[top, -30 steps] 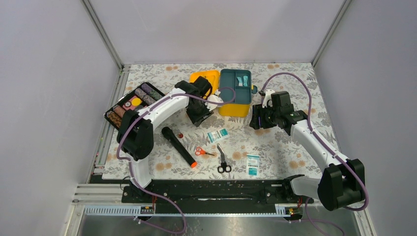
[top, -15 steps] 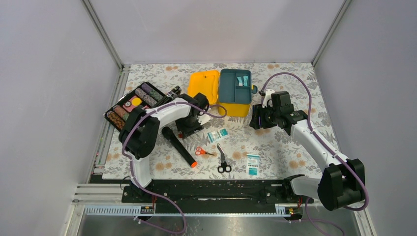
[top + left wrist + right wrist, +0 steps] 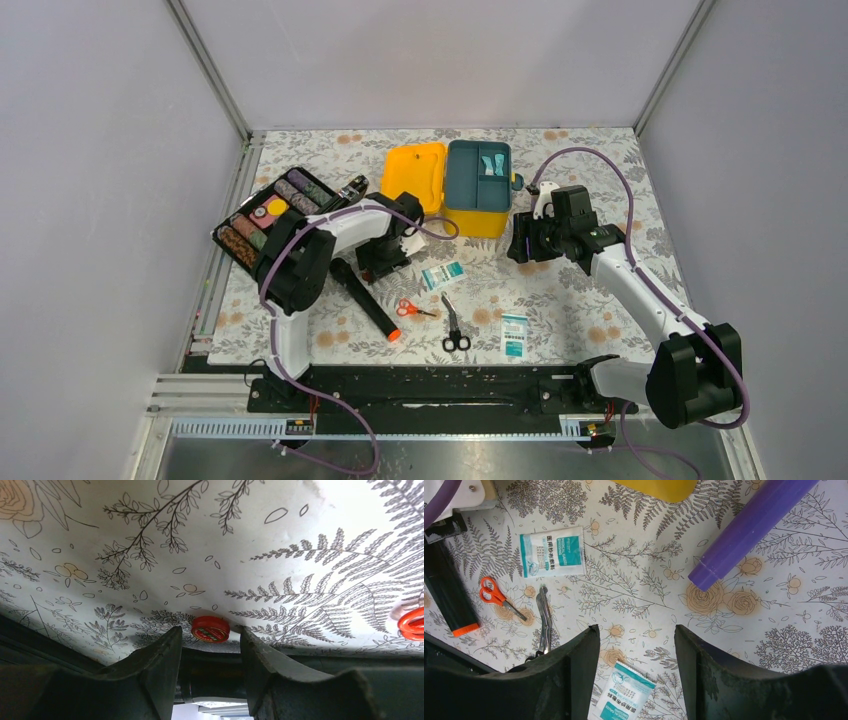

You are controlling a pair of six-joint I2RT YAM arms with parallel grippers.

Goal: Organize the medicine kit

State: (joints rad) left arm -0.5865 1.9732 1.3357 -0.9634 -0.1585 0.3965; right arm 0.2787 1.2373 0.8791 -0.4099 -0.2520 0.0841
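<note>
Left of centre, the left tool [image 3: 210,645] hangs low over the floral worktop [image 3: 250,540], fingers apart, with a small red round cap [image 3: 210,629] between their tips. The bright yellow plastic medicine kit [image 3: 478,222] lies open at upper centre. The right tool [image 3: 636,650] hangs spread to its lower right.

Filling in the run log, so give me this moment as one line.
left tool: open, low, lined up on red cap | right tool: open, empty, above cloth | kit: open

Chinese characters on the upper teal sachet [image 3: 552,555] — readable.
</note>
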